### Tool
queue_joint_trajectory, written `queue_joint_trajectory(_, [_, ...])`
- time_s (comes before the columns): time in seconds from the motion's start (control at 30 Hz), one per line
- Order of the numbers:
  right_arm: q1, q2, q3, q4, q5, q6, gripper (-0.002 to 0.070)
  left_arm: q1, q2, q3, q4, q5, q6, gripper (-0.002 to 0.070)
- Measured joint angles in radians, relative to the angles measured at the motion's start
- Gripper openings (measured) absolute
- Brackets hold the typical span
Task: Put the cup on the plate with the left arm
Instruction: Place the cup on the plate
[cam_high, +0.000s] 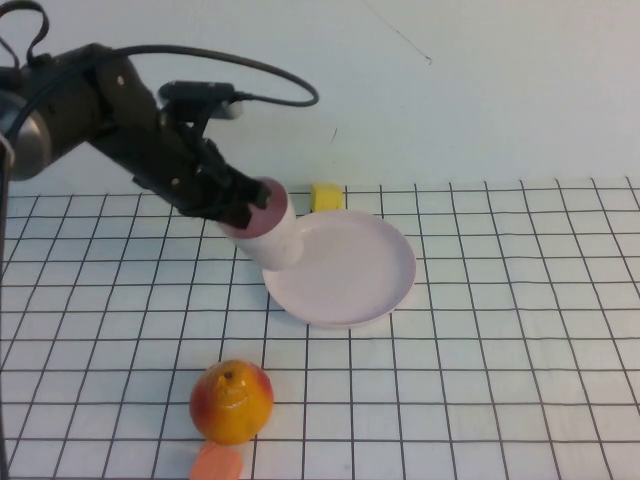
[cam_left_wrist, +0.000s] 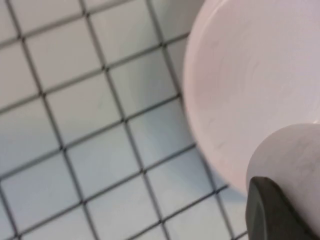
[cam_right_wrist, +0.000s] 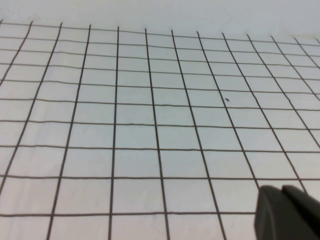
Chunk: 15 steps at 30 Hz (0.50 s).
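Note:
My left gripper (cam_high: 238, 203) is shut on the pale pink cup (cam_high: 272, 236) and holds it tilted, its base over the left rim of the pale pink plate (cam_high: 350, 268). I cannot tell whether the cup touches the plate. In the left wrist view the cup (cam_left_wrist: 295, 150) fills the lower corner beside one black finger (cam_left_wrist: 270, 210), with the plate (cam_left_wrist: 240, 70) beyond it. My right gripper (cam_right_wrist: 289, 214) shows only in the right wrist view, over bare grid cloth, its fingers together and empty.
An orange-red fruit (cam_high: 231, 401) and a small orange disc (cam_high: 216, 464) lie near the front left. A yellow block (cam_high: 327, 196) sits just behind the plate. A white cloth with a black grid (cam_high: 520, 340) covers the table.

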<state>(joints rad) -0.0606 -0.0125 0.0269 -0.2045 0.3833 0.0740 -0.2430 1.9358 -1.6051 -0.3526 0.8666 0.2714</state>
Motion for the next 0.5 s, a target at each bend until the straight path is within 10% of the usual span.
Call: queue_joint_trajectory(0.5, [0.000,0.000,0.000,0.000,0.000,0.000,-0.0002,-0.174,0.328,-0.402,0.114,0.084,-0.121,0.0018])
